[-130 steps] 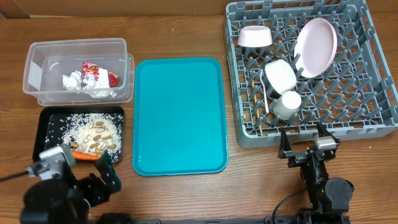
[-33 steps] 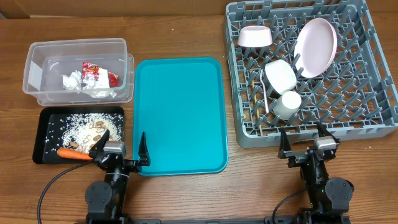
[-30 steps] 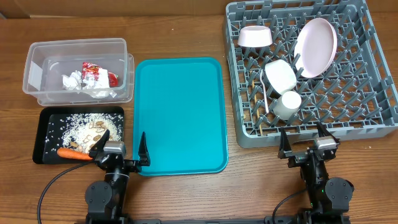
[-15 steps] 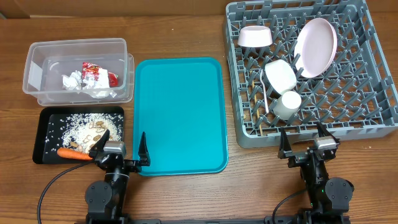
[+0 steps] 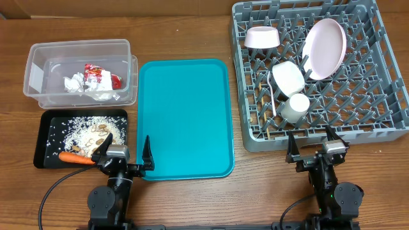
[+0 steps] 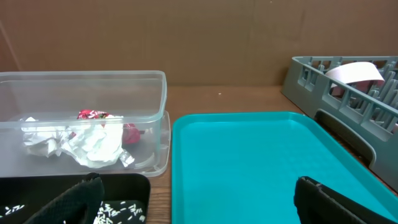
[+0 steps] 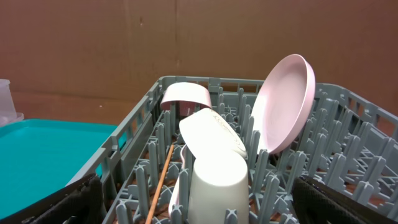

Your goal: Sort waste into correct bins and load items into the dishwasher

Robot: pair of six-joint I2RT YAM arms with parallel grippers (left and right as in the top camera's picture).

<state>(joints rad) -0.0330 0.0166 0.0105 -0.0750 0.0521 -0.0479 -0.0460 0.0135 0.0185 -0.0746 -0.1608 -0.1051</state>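
The crumpled napkin [image 5: 75,82] and red wrapper [image 5: 99,75] lie in the clear tub [image 5: 80,46]. Rice scraps [image 5: 89,131] and the carrot [image 5: 75,158] lie in the black tray [image 5: 45,137]. The grey dish rack [image 5: 319,142] holds a plate [image 5: 324,48], two bowls [image 5: 262,37] [image 5: 289,78], a cup [image 5: 296,108], a fork [image 5: 273,96] and chopsticks [image 5: 261,96]. My left gripper [image 5: 124,153] stands open at the near table edge, straddling the black tray and teal tray [image 5: 184,118]. My right gripper [image 5: 311,145] is open before the rack's near wall, the cup [image 7: 217,186] ahead of it.
The teal tray [image 6: 249,162] lies bare between the bins and the rack [image 6: 323,81]. A brown cardboard wall stands behind the table. In the right wrist view one chopstick [image 7: 160,180] leans among the pegs left of the cup.
Since the oldest frame my left arm has swung right, off the black tray's near left corner, and the carrot now lies uncovered in that tray. Nothing has moved in the last second.
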